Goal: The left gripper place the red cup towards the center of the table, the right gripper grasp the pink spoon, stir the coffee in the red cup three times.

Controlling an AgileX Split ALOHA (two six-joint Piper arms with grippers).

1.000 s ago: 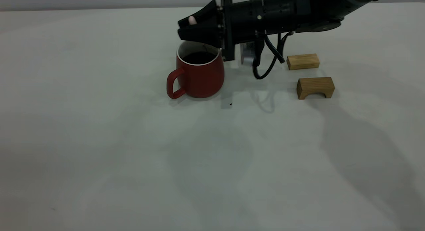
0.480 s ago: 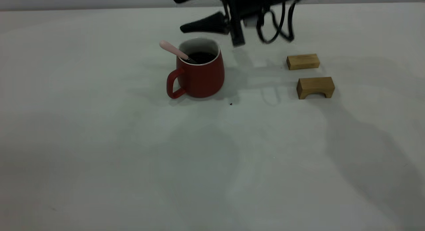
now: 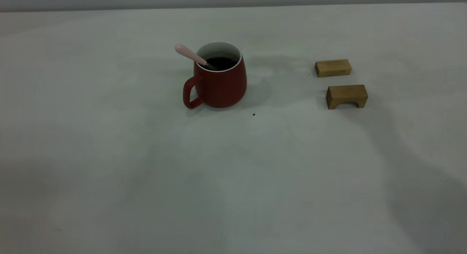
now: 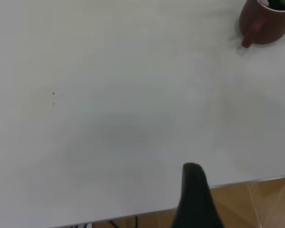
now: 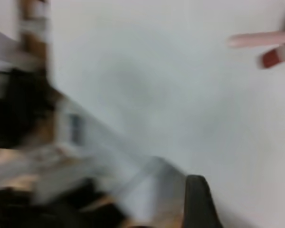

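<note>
Where the exterior view covers the table (image 3: 109, 155), the red cup (image 3: 219, 82) stands upright slightly left of the middle and toward the far side, its loop handle turned to that view's left and front. Coffee (image 3: 220, 62) lies dark inside the white interior. The pink spoon (image 3: 191, 56) rests in the cup. Its bowl end is down in the coffee, its stem leans on the rim above the loop handle, and its pink handle juts up and out to the view's left.

A dark speck (image 3: 254, 114) lies on the table just in front of the cup's right side. Well apart to the right sit a plain wooden block (image 3: 333, 68) and, nearer the camera, an arched wooden block (image 3: 346, 96), close together but not touching.

My left end effector (image 4: 194, 199) shows only in its own wrist view, above the table's edge with wooden floor (image 4: 270, 199) beyond, well apart from the cup (image 4: 263, 23). I cannot tell whether it is open or closed.

My right end effector (image 5: 199, 204) shows only in its own blurred wrist view, well apart from the spoon handle (image 5: 261, 39) and a sliver of cup (image 5: 273, 58). Its state I cannot tell either.
</note>
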